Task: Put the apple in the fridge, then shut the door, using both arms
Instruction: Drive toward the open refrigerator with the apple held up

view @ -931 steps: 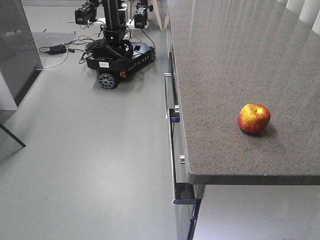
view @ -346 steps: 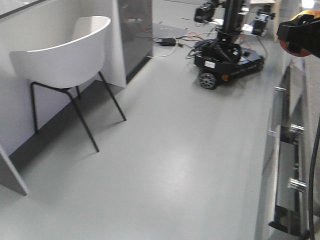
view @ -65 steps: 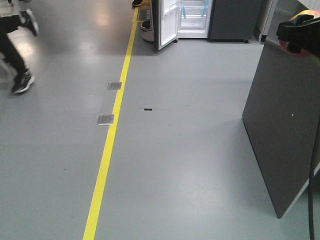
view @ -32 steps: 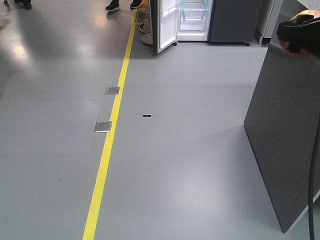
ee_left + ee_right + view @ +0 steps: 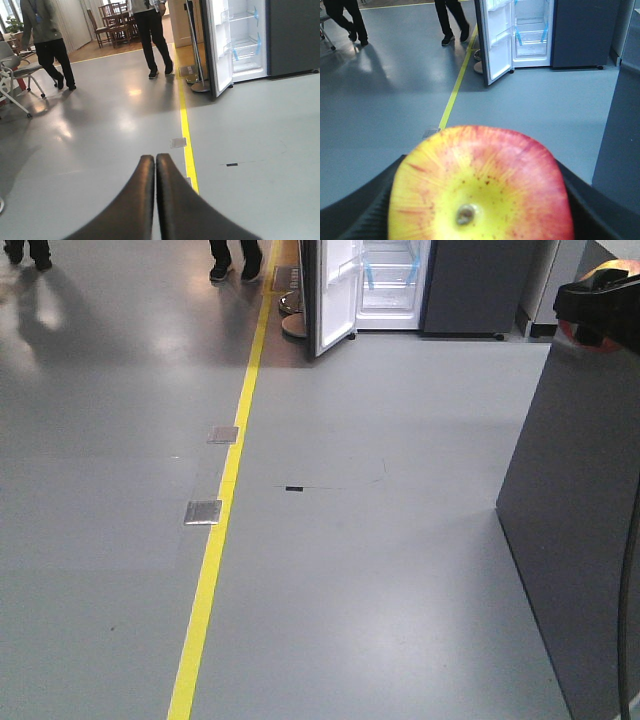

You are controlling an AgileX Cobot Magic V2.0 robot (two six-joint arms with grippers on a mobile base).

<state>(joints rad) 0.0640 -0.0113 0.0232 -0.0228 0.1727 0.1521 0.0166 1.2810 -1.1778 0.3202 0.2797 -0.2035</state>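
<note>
- The right hand (image 5: 603, 310) was clamped on the apple (image 5: 480, 185), with a finger pressed against each side. The stem dimple faced the wrist camera, and the grip was judged firm.
- The left hand (image 5: 155, 172) was closed, its fingers touching and nothing between them, and it pointed forward over the floor (image 5: 100, 125).
- The right arm was raised at the upper right of the front view, beside a dark panel (image 5: 585, 510).
- The fridge (image 5: 395, 280) stood well apart, across open floor and to the right of a yellow line (image 5: 215, 540).
- Its door (image 5: 335, 295) stood open, with white shelves showing.
- Two people (image 5: 150, 35) were walking near the fridge.
- Judged progress: the apple was picked up and under carriage. Approach, placing on a shelf and closing the door were not yet done.
</note>
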